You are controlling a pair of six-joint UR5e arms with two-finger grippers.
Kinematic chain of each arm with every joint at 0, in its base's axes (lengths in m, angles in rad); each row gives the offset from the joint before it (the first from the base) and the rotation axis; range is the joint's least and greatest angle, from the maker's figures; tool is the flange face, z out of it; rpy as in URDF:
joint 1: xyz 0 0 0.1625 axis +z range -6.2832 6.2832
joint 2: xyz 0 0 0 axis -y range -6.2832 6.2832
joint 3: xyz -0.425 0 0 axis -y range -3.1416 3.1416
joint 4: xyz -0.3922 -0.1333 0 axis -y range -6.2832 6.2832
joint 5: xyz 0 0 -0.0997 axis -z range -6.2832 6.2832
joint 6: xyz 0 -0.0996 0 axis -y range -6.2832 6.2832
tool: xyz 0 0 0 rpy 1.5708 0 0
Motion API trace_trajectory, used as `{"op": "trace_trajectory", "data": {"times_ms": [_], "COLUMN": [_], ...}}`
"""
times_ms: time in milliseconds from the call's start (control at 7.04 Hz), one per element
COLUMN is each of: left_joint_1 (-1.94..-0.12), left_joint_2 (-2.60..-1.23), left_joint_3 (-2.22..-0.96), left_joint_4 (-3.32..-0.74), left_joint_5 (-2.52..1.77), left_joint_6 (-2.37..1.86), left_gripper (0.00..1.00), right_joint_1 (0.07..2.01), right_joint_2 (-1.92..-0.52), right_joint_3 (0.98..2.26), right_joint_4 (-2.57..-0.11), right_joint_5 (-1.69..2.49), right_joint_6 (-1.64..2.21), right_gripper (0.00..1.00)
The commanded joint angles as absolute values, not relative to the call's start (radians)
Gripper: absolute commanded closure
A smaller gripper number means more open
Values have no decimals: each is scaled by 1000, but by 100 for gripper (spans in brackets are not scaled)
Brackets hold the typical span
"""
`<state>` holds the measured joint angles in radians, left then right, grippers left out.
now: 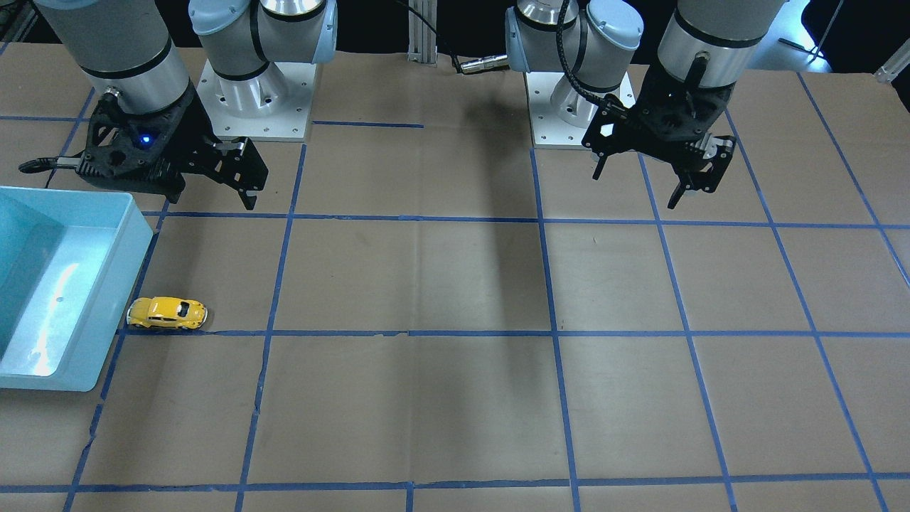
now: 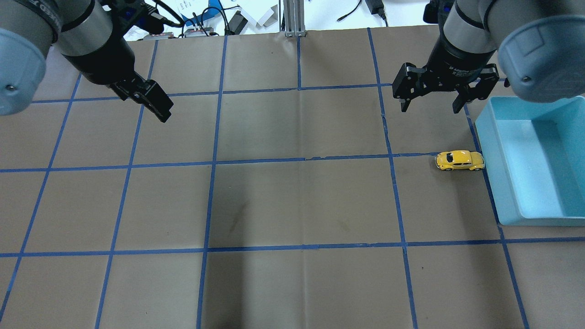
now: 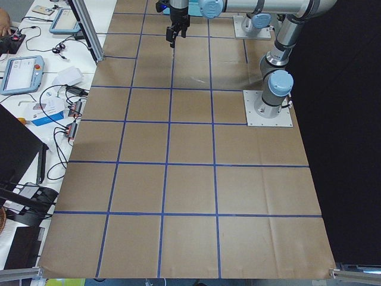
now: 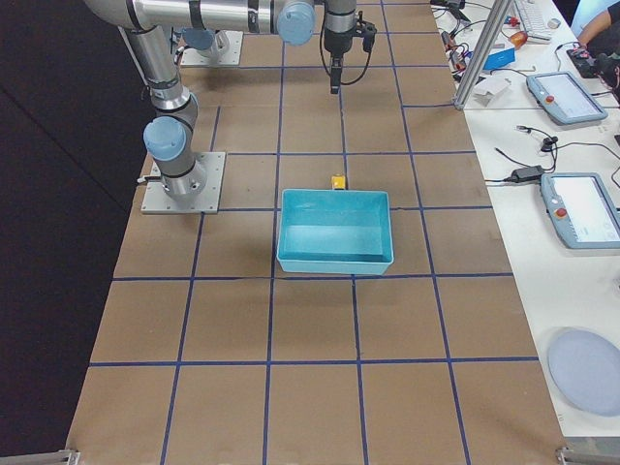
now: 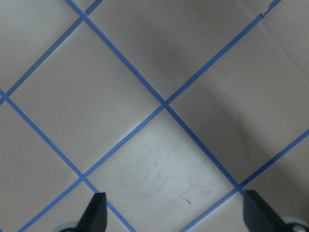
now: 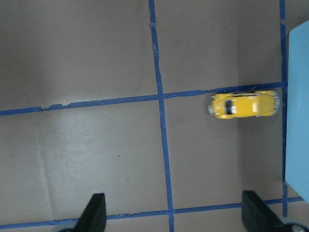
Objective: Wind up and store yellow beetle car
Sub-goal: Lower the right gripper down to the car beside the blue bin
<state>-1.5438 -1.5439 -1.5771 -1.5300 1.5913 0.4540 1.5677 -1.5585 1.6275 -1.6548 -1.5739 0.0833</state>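
Overhead exterior: shows the yellow beetle car on its wheels on the tabletop, lying along a blue tape line with one end right up against the wall of the blue bin; cannot tell whether touching. Also shows the right jaws spread wide and empty, hanging near the car but not over it, and the left jaws far off on the other side, gripping nothing. Exterior front-facing: confirms the car outside the bin, not yet stored. Exterior right: gives only a sliver of the car past the bin's far wall. Right wrist-mounted: looks down past widely parted, empty jaws at the car, off to one side rather than between them. Left wrist-mounted: finds wide-open jaws over bare tabletop and tape lines. Probably light, rigid and glossy, so apt to slip or roll; best pinched across the flanks at mid-body, clear of the wheels, firmly enough for a pull-back wind.
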Motion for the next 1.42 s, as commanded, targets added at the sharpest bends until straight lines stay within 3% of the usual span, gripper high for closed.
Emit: {"op": "trace_trajectory", "data": {"times_ms": [0, 426, 852, 1278], "left_joint_1": [-1528, -1520, -1514, -1517], "left_joint_2": [-1534, -1529, -1523, -1510], "left_joint_3": [-1575, -1577, -1565, -1554], "left_joint_4": [-1537, -1536, -1602, -1661], "left_joint_5": [1589, 1589, 1594, 1609], "left_joint_6": [173, 138, 63, 63], "left_gripper": [0, 0, 0, 0], "right_joint_1": [1569, 1578, 1537, 1349], "right_joint_2": [-1559, -1545, -1497, -1451], "right_joint_3": [1628, 1612, 1640, 1736], "right_joint_4": [-1654, -1632, -1638, -1689], "right_joint_5": [-1575, -1574, -1621, -1621], "right_joint_6": [81, -2, -445, -946], "right_gripper": [0, 0, 0, 3]}}
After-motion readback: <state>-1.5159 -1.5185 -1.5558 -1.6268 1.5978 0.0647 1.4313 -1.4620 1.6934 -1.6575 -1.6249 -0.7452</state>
